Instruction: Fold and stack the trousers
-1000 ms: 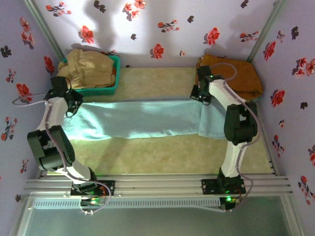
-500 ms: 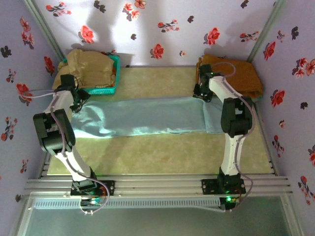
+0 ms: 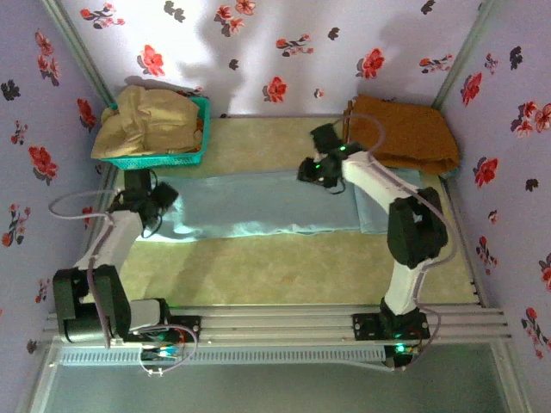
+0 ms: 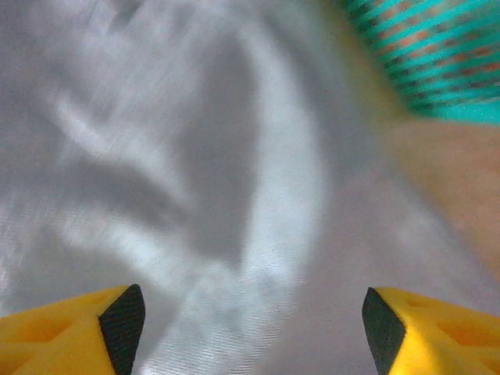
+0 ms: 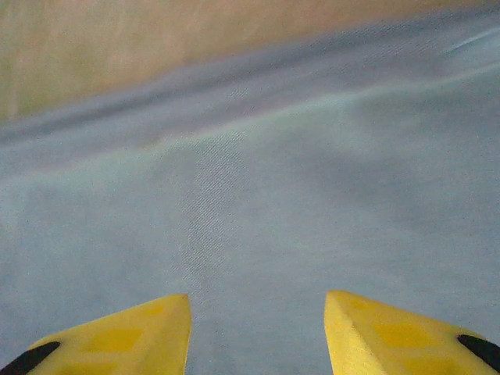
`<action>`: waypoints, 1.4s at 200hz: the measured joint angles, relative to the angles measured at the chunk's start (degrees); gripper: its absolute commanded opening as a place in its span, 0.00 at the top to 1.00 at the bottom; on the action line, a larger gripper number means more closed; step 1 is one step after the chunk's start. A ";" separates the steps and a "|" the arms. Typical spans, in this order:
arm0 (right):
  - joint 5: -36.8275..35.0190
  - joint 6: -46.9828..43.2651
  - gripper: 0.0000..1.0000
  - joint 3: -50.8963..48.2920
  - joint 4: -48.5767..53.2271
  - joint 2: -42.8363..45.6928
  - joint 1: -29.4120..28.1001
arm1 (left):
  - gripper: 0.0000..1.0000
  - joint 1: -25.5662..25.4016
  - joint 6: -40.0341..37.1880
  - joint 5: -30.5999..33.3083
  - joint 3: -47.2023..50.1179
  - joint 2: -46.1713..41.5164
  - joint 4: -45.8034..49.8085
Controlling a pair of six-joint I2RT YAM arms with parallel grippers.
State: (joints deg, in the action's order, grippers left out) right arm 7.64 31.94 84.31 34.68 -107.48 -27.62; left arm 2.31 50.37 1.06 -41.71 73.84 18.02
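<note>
The pale light-blue trousers [image 3: 258, 202] lie folded into a long flat strip across the middle of the table. My left gripper [image 3: 162, 198] hovers over their left end. In the left wrist view it [image 4: 254, 332] is open, with rumpled fabric [image 4: 195, 195] under the wide gap and nothing between the pads [image 4: 123, 328]. My right gripper [image 3: 308, 169] sits over the strip's far edge, right of centre. In the right wrist view it [image 5: 258, 332] is open too, its yellow fingers [image 5: 125, 336] just above smooth blue cloth [image 5: 258, 195].
A teal basket [image 3: 176, 157] heaped with a beige garment [image 3: 151, 120] stands at the back left, close to my left gripper. An orange-brown folded garment [image 3: 409, 133] lies at the back right. Flowered walls close in both sides, and a metal rail [image 3: 275, 323] runs along the front.
Both grippers have opened and let go of the trousers' ends. The left gripper has come inward over the left end. The right gripper has swung left along the strip's far edge.
</note>
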 measured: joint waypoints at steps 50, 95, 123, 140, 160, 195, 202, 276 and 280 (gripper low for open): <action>2.93 1.11 0.51 -12.74 -4.59 -2.75 -3.78 | 0.29 2.93 5.20 0.57 12.76 -0.04 -10.93; 5.51 3.26 0.51 -19.21 -12.35 0.81 -4.76 | 0.28 14.29 8.04 -7.93 17.00 -1.57 -19.37; 8.15 5.75 0.51 -22.58 -16.52 2.51 -6.56 | 0.28 20.70 8.94 -11.72 19.15 -5.35 -17.90; 10.86 7.43 0.51 -22.73 -17.68 2.40 -8.44 | 0.28 24.85 9.09 -12.31 20.55 -9.64 -14.08; 14.69 8.87 0.51 -22.93 -17.99 2.32 -9.92 | 0.28 29.05 9.11 -12.96 21.22 -16.09 -8.24; 14.49 8.33 0.45 -22.86 -7.93 7.50 -8.41 | 0.26 29.68 8.90 -16.04 18.88 -23.12 -2.62; 13.09 8.02 0.44 -22.80 -4.74 10.43 -6.93 | 0.25 29.27 8.81 -16.61 17.66 -23.26 -2.05; -3.61 7.10 0.44 -32.20 12.68 27.76 3.52 | 0.25 5.99 9.27 -17.86 14.03 -16.46 -8.50; -3.98 7.13 0.44 -33.09 13.11 27.41 3.43 | 0.25 5.05 9.31 -17.88 14.16 -15.67 -9.07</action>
State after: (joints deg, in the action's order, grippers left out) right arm 3.66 39.07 51.22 47.79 -80.07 -24.18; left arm 7.35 59.68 -16.82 -27.55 58.17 8.95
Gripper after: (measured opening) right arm 0.556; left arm 0.754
